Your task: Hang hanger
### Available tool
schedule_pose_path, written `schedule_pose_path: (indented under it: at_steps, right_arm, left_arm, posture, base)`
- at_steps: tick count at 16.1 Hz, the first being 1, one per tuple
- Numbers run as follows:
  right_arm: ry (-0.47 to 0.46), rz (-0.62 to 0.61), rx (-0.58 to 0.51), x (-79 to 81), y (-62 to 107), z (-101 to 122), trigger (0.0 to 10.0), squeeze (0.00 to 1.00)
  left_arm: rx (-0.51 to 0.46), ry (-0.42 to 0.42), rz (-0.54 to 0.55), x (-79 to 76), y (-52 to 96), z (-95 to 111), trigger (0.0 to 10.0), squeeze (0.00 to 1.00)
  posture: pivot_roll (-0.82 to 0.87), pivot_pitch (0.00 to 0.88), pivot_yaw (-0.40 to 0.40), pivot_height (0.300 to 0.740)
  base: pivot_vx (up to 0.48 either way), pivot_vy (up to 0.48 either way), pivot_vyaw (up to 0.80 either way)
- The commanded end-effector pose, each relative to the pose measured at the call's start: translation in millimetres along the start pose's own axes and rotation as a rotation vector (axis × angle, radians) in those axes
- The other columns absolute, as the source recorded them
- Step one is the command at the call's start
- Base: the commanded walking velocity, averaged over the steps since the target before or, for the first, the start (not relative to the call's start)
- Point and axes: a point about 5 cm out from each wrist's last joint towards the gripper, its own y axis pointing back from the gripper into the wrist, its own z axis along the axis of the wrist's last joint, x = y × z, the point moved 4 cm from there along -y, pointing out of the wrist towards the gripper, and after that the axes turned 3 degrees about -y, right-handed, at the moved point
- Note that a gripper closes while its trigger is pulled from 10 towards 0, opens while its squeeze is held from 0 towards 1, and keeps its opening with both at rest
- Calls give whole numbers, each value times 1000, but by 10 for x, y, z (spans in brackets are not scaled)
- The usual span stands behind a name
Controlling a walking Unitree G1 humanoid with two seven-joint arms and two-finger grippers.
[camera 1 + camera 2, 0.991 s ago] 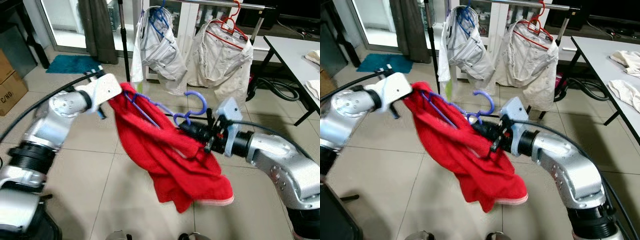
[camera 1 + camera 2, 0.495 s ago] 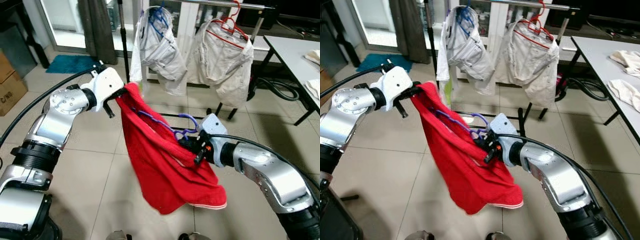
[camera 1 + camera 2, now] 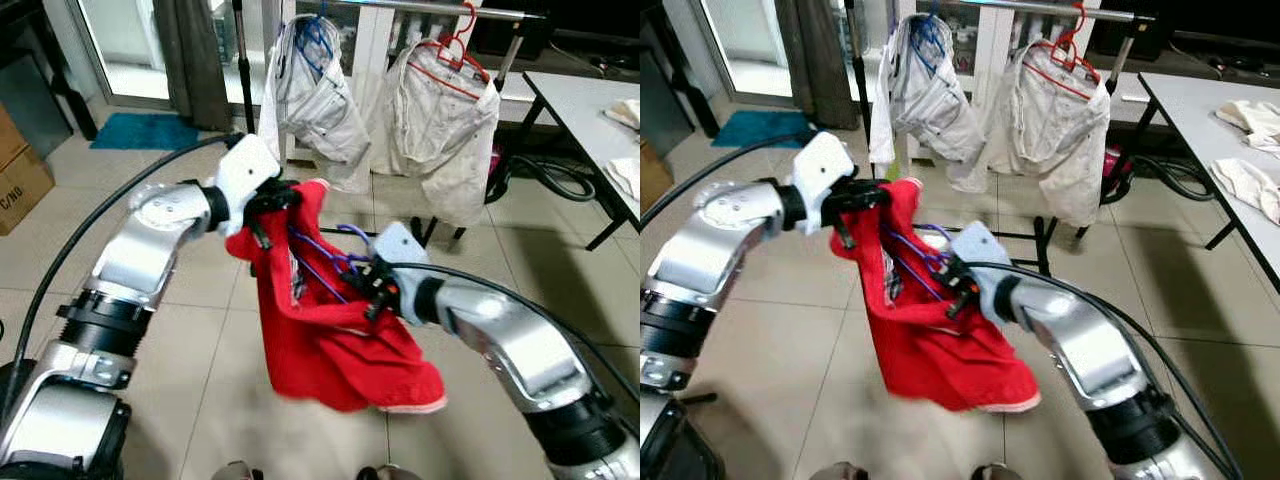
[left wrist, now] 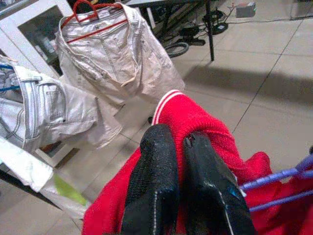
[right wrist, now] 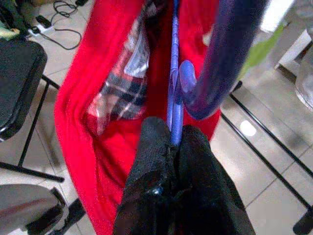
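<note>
The robot holds a red garment on a purple hanger in the air between its two arms, above the tiled floor.

The left gripper is at the upper left corner of the garment. In the left wrist view its two black fingers are pressed together on a fold of the red cloth, close to a hem with white stripes, and the purple hanger bars pass just beside them.

The right gripper is lower and to the right, near the middle of the garment. In the right wrist view its fingers are closed tight on the thin purple neck of the hanger, directly under the curved hook. The hook stands above the fingertips and is free, touching nothing. Inside the open red garment a checked lining or label can be seen; I cannot tell exactly which it is.

The garment hangs down from both grippers and is bunched at its lower end, with a pale edge at the bottom.

Behind, well apart from the hanger, a clothes rail carries two light garments, one on a blue hanger and one on a red hanger. A white table stands to the right.
</note>
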Motion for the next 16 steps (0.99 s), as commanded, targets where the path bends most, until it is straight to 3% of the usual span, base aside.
schedule_pose_path:
  at_steps: [1,5,7,9,11,13,15,16]
  right_arm:
    - [27,30,-21,62,-11,94,0,0]
    - [109,170,-37,268,107,93,0,0]
    - [138,274,-45,407,155,90,0,0]
    - [143,325,-57,490,178,102,0,0]
    - [140,312,-57,466,162,113,0,0]
    - [137,293,-62,425,151,126,0,0]
    - [137,294,-69,416,141,142,0,0]
    - [139,294,-76,413,135,160,0,0]
  left_arm:
    - [8,-58,48,120,-18,96,0,0]
    - [150,-101,227,586,144,-67,0,0]
    - [156,-86,252,676,130,-102,0,0]
    - [139,-68,223,636,40,-103,0,0]
    - [41,16,152,533,-125,68,0,0]
    - [-3,34,74,450,-258,178,0,0]
    - [-17,98,-8,316,-366,159,0,0]
    - [61,100,-72,148,-451,-34,0,0]
  posture:
    - [-92,5,2,740]
    - [-87,0,10,740]
    - [-85,2,17,740]
    - [-87,6,22,740]
    - [-87,12,28,740]
    - [-85,13,29,740]
    - [-80,12,28,740]
    - [-85,11,38,740]
  base:
    - [0,0,0]
    - [0,0,0]
    - [0,0,0]
    - [0,0,0]
    - [0,0,0]
    - [0,0,0]
    - [0,0,0]
    - [0,0,0]
